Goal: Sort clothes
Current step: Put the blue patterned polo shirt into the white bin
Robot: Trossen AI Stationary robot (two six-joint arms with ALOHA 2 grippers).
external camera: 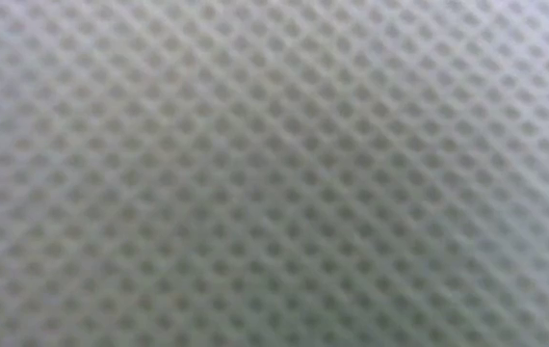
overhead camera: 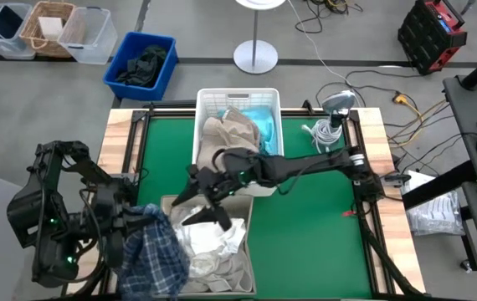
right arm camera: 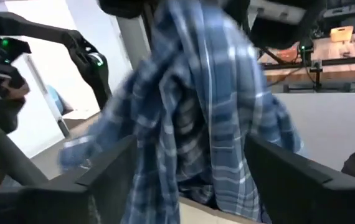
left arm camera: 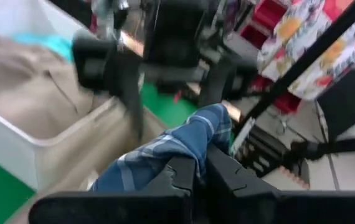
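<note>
the left gripper (left arm camera: 199,168), clamped on the blue-and-white plaid shirt (overhead camera: 151,251) at the green worktop's (overhead camera: 305,226) near-left corner, should lift it fully clear before the wide-open right gripper (right arm camera: 190,168) grabs its hanging cloth.

A grey floor (overhead camera: 322,25) surrounds the wooden-edged table with its green top (overhead camera: 310,217). Beyond it stand a blue bin (overhead camera: 141,64), a wicker basket (overhead camera: 48,27), clear tubs (overhead camera: 86,35), a round white lamp base (overhead camera: 255,57), loose cables (overhead camera: 364,79) and a red-and-black toolbox (overhead camera: 433,33).

Low view fully blocked by mesh fabric (external camera: 274,173), blurred
</note>
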